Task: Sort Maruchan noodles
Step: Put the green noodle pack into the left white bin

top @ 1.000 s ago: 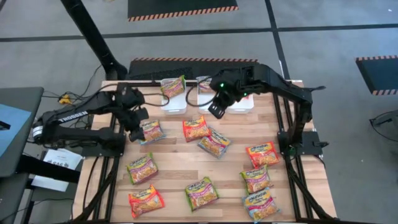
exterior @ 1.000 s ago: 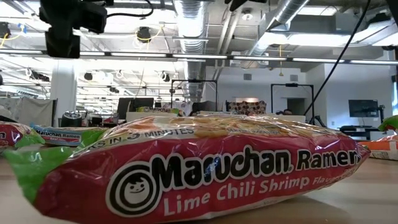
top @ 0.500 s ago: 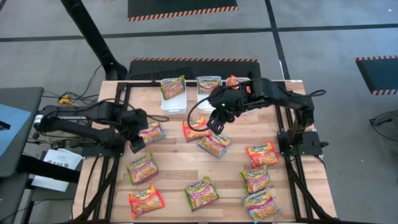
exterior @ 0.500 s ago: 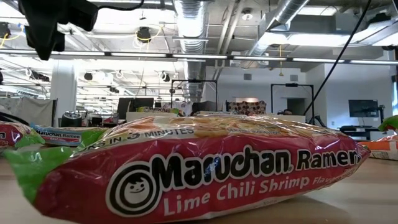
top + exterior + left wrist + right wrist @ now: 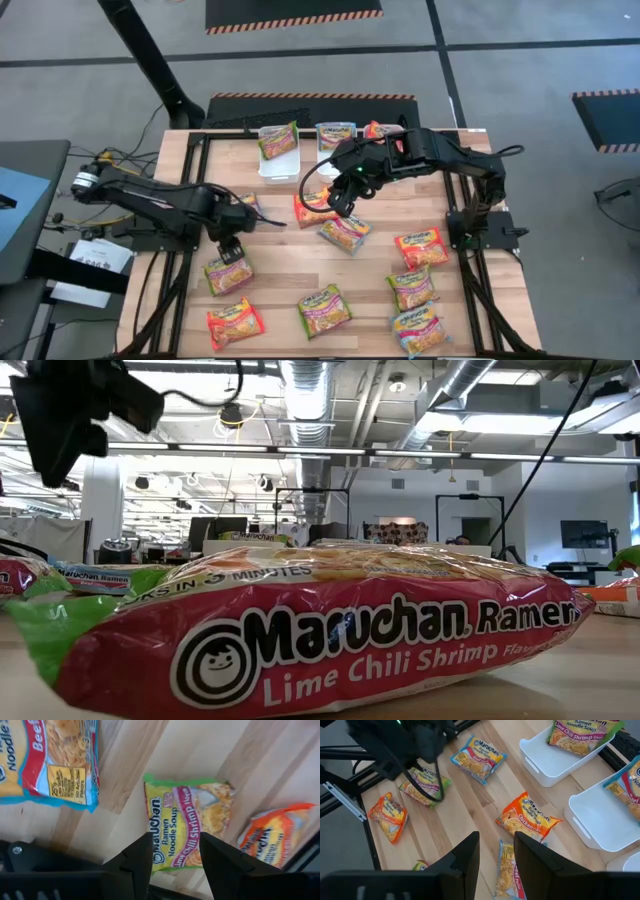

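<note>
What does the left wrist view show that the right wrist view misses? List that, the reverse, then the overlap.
Left wrist only: the left gripper seen open, above the green-edged packet. Right wrist only: the open right gripper, white bins holding packets, the orange chicken packet, the left arm. Both: that green-edged packet, the blue-edged beef packet, an orange-edged packet.

High view: overhead, at a slant down on the whole table point(image 5: 280, 255) and both arms. Low view: at table-top height, level toward the room, very close behind a Lime Chili Shrimp packet point(image 5: 320, 625). Wrist views: each looks down past its own tool; both show the green-edged packet point(image 5: 187, 822) point(image 5: 422, 787), also visible from overhead.
</note>
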Controlling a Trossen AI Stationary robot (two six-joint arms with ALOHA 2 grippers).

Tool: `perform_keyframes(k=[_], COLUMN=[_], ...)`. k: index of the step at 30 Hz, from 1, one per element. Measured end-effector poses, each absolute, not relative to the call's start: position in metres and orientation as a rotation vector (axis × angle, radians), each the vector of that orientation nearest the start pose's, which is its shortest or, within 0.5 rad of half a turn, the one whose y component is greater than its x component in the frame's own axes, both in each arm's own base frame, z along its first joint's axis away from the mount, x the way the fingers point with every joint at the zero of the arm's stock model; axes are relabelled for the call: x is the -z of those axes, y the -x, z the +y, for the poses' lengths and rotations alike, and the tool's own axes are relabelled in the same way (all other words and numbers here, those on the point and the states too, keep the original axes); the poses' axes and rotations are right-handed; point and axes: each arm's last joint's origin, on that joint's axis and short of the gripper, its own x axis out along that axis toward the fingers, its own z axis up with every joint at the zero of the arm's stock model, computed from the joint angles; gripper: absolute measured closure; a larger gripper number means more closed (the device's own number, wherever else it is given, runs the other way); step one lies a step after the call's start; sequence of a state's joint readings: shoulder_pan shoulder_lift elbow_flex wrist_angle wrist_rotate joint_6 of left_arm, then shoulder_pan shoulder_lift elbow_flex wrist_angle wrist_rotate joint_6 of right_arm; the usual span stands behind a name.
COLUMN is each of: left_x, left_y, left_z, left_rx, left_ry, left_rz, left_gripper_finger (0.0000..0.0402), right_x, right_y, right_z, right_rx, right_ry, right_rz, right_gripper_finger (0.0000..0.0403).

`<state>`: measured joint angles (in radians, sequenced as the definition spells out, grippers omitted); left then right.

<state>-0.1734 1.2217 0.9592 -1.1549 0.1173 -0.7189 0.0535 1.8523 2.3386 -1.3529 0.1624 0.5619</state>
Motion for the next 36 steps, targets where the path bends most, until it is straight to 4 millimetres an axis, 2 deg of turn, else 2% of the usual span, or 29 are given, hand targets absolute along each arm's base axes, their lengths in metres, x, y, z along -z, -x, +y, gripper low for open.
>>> perform_keyframes(k=[10,16,19,24,33,36], left_x=[-0.218,-0.218,-0.219,-0.203,-0.180,-0.173], left_y=[-0.212,-0.202,-0.191,-0.169,-0.142,-0.142], left_z=[-0.041,-0.052,-0.061,-0.071,-0.062,-0.062], left_rx=[-0.300,-0.294,-0.278,-0.217,-0.266,-0.255], left_ry=[0.461,0.424,0.421,0.559,0.710,0.752], left_rz=[1.648,1.741,1.712,1.590,1.440,1.398], left_gripper_finger=[0.0256,0.0256,0.0256,0.0256,0.0256,0.0256], right_x=[-0.451,-0.451,-0.451,-0.451,-0.451,-0.451], right_y=[-0.343,-0.343,-0.342,-0.342,-0.343,-0.343], right_z=[0.025,0.033,0.036,0.042,0.044,0.044], right_rx=[0.309,0.295,0.284,0.269,0.284,0.289], right_ry=[-0.419,-0.423,-0.418,-0.414,-0.411,-0.418], right_rz=[0.813,0.815,0.817,0.817,0.806,0.805], right_gripper_finger=[0.0258,0.0258,0.0258,0.0258,0.0258,0.0258])
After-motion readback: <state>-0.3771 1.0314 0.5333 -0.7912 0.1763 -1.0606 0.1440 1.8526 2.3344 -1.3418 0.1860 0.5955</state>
